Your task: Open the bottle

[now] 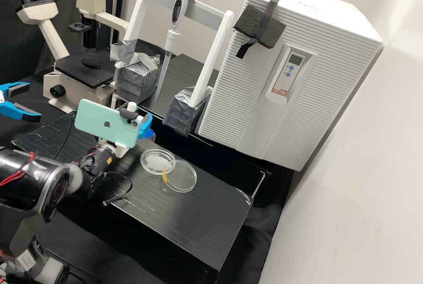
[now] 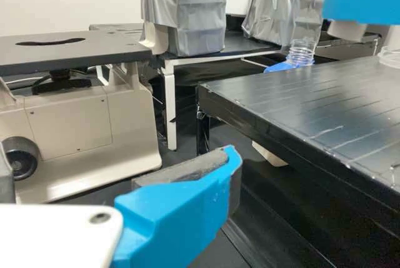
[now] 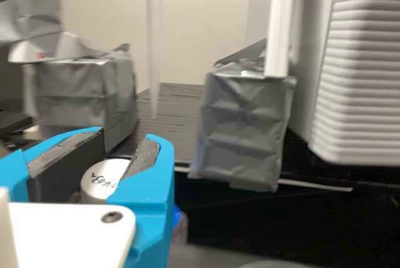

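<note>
My right gripper [image 3: 123,150] has its fingers closed in on the bottle cap [image 3: 104,182], with a pad against each side. The cap is round and pale with handwriting on top, and it sits a bit back from the fingertips. From my left wrist the bottle [image 2: 304,50] is clear ribbed plastic, upright at the far edge of the black platform [image 2: 325,112]. There's something blue at its foot, can't tell what. In the high view a mint-green phone [image 1: 108,121] on a mount stands in front of that grip.

My left gripper [image 1: 33,102] has its fingers spread wide with nothing between them. It hovers off the platform's left side, next to the microscope [image 1: 66,70] and well apart from the bottle.

Further out, a petri dish [image 1: 156,160] lies on the platform near the phone, and a second dish [image 1: 181,177] overlaps its rim. Beyond the bottle are two grey tape-wrapped blocks [image 3: 247,124] at the feet of a white frame [image 1: 211,54]. A pipette [image 1: 169,39] hangs from the frame, tip down between the blocks. A white ribbed cabinet [image 1: 291,72] stands to the right of the frame.
</note>
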